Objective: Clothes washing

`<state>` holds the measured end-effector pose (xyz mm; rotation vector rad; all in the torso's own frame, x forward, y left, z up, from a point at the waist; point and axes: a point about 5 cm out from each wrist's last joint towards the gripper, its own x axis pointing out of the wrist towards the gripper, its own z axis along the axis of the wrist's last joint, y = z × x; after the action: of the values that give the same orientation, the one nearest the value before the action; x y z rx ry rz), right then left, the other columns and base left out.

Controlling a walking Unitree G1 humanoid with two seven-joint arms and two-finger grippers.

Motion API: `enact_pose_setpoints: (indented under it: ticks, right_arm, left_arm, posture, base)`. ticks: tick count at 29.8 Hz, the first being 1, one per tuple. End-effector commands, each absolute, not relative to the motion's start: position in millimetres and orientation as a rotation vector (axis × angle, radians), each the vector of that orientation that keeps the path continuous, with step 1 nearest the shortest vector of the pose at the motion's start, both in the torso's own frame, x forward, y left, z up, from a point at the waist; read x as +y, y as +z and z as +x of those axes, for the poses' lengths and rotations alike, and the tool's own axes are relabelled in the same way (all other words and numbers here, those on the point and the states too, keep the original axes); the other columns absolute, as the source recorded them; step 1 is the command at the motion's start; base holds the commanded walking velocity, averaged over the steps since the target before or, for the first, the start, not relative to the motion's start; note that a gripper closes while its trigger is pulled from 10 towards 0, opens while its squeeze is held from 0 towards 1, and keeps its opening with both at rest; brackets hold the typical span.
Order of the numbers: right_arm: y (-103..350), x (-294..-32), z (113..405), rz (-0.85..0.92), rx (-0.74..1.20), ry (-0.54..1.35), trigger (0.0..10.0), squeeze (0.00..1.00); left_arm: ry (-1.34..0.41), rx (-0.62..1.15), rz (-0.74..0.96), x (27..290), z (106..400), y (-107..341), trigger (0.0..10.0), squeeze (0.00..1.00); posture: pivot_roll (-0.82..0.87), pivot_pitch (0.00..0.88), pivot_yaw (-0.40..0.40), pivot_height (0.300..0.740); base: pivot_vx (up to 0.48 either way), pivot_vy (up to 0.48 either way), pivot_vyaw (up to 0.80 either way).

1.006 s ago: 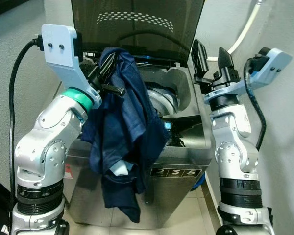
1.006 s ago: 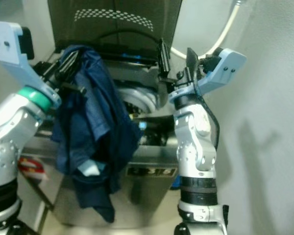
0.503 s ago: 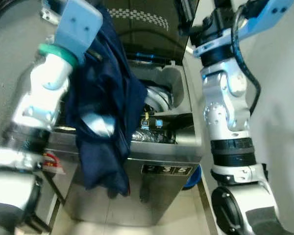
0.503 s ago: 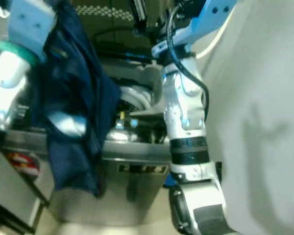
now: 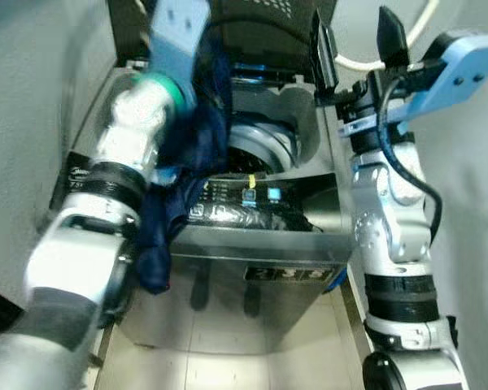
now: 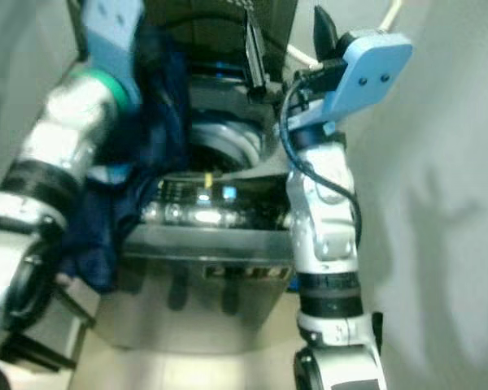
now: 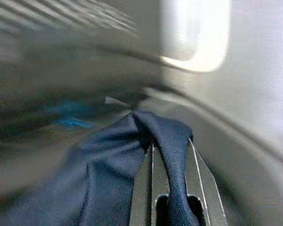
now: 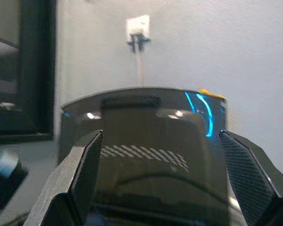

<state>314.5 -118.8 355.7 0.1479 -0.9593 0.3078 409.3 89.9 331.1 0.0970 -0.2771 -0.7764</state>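
The left end effector [image 7: 170, 197] is clamped on the dark shirt [image 5: 187, 175] above the washing machine [image 5: 260, 244]; the right end effector [image 5: 354, 57] stands apart; the hanging cloth may catch outside the drum [image 5: 260, 146].

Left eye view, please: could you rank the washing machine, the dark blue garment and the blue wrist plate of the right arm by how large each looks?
1. Washing machine, plainly the largest.
2. Dark blue garment, held by the left gripper and draped over the machine's edge.
3. Blue wrist plate, the smallest, though it sits nearer the camera, so its true size is unsure.
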Motion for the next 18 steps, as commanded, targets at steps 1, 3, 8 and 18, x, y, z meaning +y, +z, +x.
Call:
enact_pose_setpoints:
  ticks: [1,3,8,18]
  right_arm:
    - [355,-119,311,0.140,-0.966,0.304,10.0,0.00]
    - [355,-119,311,0.140,-0.966,0.304,10.0,0.00]
    - [352,-116,310,0.152,-0.947,0.312,10.0,0.00]
    - [348,-108,312,0.182,-0.924,0.350,10.0,0.00]
  left_arm:
    - [-0.964,-0.247,0.110,83,402,326,10.0,0.00]
    - [-0.964,-0.247,0.110,83,402,326,10.0,0.00]
    - [-0.992,-0.304,0.089,91,397,334,10.0,1.00]
    - [-0.886,-0.619,0.185,115,328,361,10.0,1.00]
  posture:
    - [-0.04,0.181,0.017,0.740]
    - [-0.04,0.181,0.017,0.740]
    - [-0.02,0.170,0.010,0.740]
    - [0.04,0.147,-0.002,0.740]
  base:
    - [0.000,0.000,0.00]
    - [0.000,0.000,0.00]
    - [0.000,0.000,0.00]
    - [0.000,0.000,0.00]
